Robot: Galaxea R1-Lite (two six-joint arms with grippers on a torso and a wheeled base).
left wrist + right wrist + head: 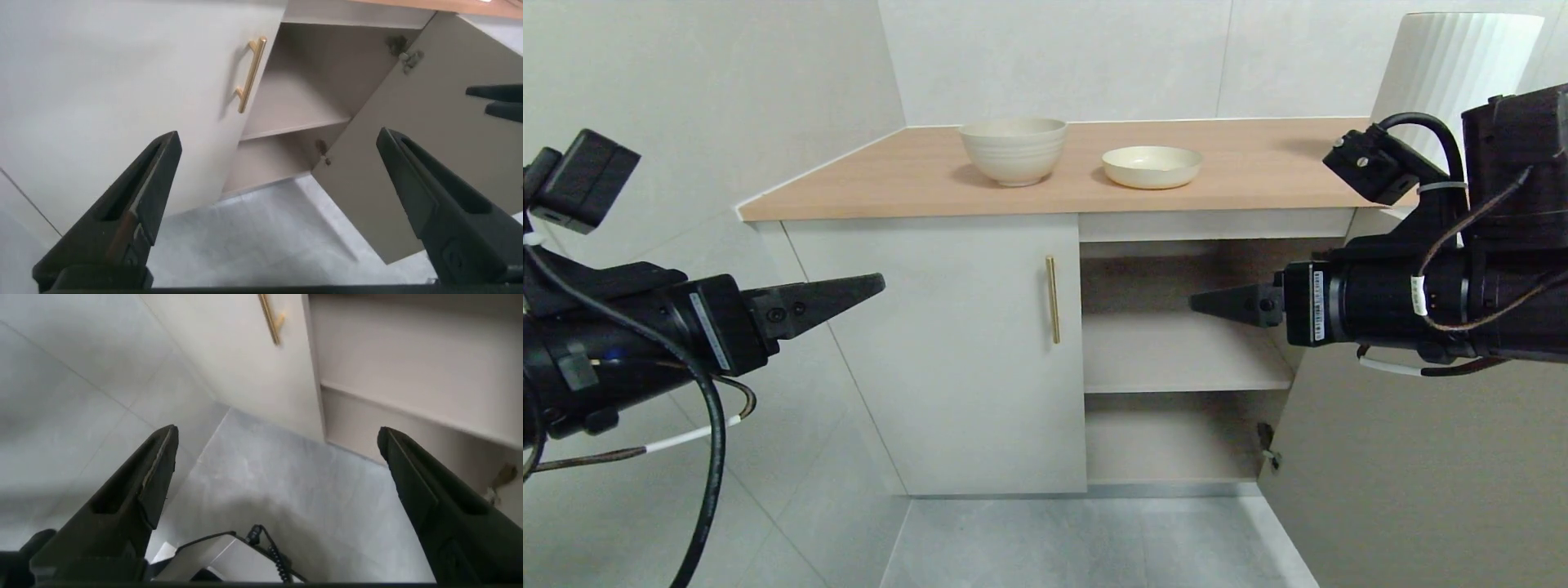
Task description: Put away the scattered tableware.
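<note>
The left hand (876, 284) hangs empty with its two black fingers spread wide. It is out to the left of the closed pale grey cabinet door (947, 351), about level with that door's slim brass handle (1053, 299). The right hand (1196, 302), also empty and spread wide, is in front of the cabinet's open right compartment, just above the pale middle shelf (1176, 355) as the head camera sees it. That compartment's pale grey open door (1380, 474) stands swung out to the right. On the light wooden table (1258, 167) that tops the cabinet, well apart from both hands, stand a deep ribbed cream ceramic bowl (1014, 149) and, just to its right without touching it, a shallow cream ceramic dish (1152, 166). A tall white ribbed cylinder (1454, 73) stands at the table's right end. A grey tiled floor (1094, 539) lies near, below the cabinet.
</note>
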